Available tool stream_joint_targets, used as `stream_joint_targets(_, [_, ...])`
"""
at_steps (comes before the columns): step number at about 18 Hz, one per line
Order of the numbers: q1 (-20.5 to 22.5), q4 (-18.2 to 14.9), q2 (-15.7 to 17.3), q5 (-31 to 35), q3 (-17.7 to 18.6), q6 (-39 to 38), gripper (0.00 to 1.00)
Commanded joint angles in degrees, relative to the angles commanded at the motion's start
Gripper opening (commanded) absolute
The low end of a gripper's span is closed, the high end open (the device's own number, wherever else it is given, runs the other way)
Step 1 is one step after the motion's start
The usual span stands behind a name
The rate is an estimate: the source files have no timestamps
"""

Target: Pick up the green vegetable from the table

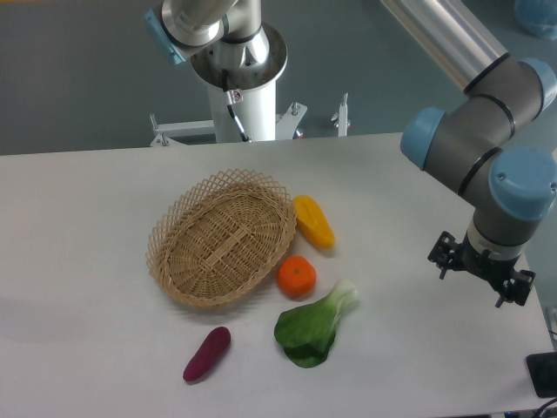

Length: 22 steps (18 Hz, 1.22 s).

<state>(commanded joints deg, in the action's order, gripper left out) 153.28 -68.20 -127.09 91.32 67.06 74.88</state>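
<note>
While lying untouched on the bench [87, 200] beside the orange [297, 276], green vegetable [312, 326] not yet grasped; pincer [481, 277] well off right, fingers visible, wide open. Everything left.

A robotics lab: a UR5e arm [487, 165] bolted by a white table [87, 218] against plain grey flooring

green vegetable [312, 326] dark green, pale stalk | table [87, 218] white | basket [224, 237] tan woven | orange [297, 276] orange
</note>
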Motion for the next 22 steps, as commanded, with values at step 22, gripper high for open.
stream_joint_targets(22, [-3.86,4.75,2.02,-1.84,5.27,-9.67,1.0])
